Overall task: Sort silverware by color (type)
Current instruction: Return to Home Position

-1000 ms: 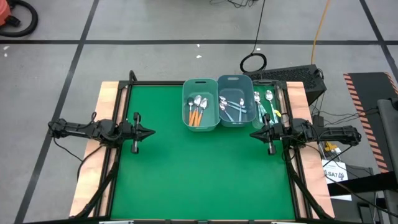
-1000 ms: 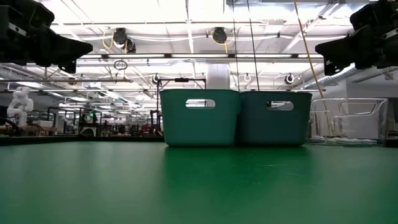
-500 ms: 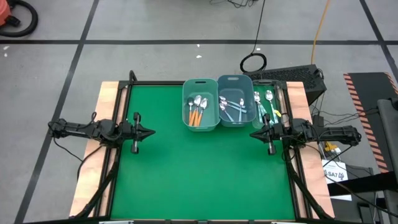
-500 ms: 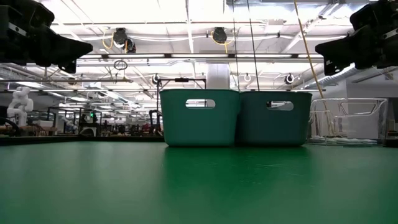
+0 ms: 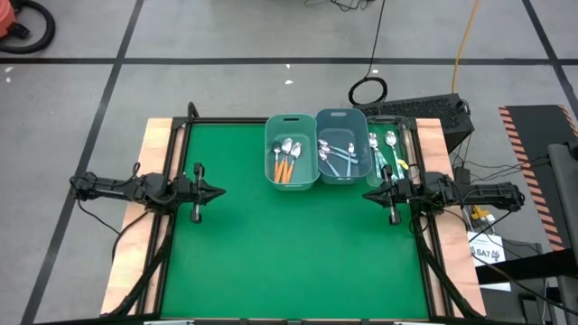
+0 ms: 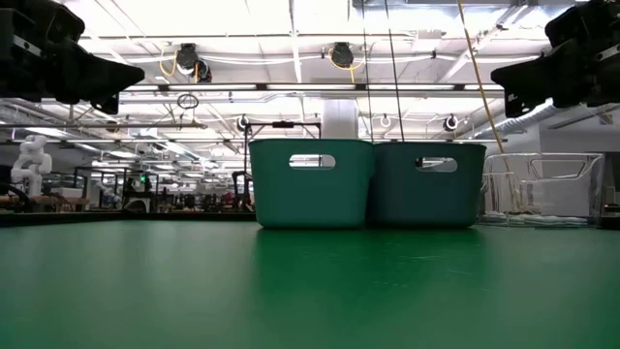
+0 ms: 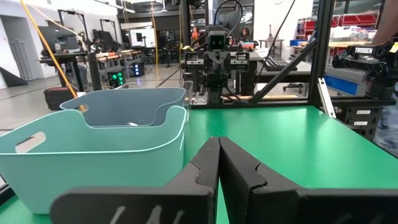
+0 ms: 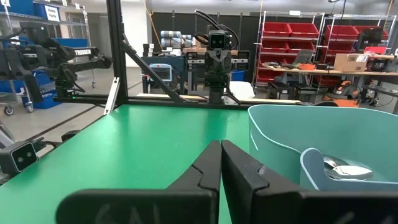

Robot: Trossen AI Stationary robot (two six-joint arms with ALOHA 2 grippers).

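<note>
The left gripper (image 5: 219, 191) and right gripper (image 5: 367, 194), both closed tight, are hovering at opposite sides of the green tabletop (image 5: 271, 244); orange-handled metal spoons (image 5: 285, 162) are lying in the teal plastic bin (image 5: 291, 118), blue-handled spoons (image 5: 336, 159) in the blue-grey bin (image 5: 341, 113), green-handled spoons (image 5: 384, 152) just beside it; sorting is looking finished, calling only for parking.

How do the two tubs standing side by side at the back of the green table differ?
The left bin is a greener teal; the right bin is a greyer blue. The left bin holds orange-handled spoons; the right bin holds light blue-handled spoons. Both stand upright, are alike in shape with a handle slot, and touch side to side.
</note>
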